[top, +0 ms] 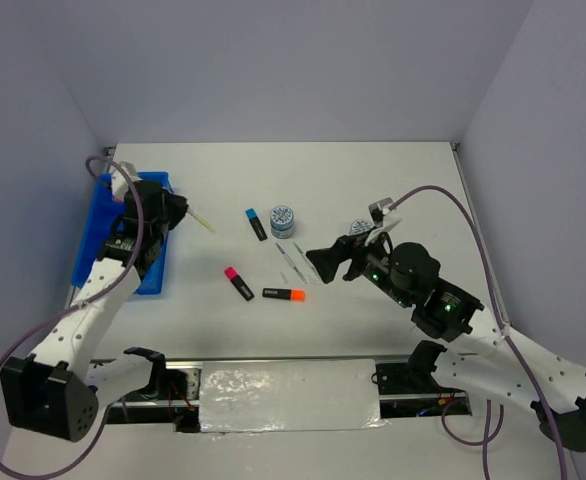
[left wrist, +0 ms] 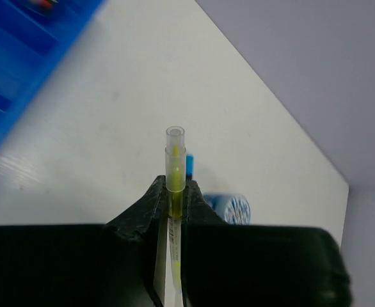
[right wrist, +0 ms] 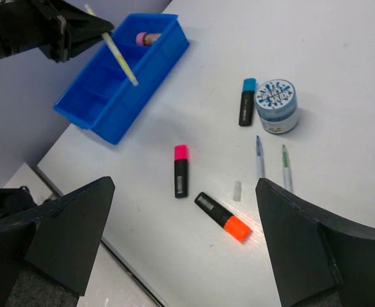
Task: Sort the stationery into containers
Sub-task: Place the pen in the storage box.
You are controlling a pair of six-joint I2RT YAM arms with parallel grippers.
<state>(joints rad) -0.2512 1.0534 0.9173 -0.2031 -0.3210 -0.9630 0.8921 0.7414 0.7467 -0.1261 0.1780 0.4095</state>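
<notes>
Yellow stick (left wrist: 175, 165), clamped in left jaws

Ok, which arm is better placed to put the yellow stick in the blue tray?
Left. Its tool grips the yellow stick right by the blue tray; the right tool is open, empty and across the table.
</notes>
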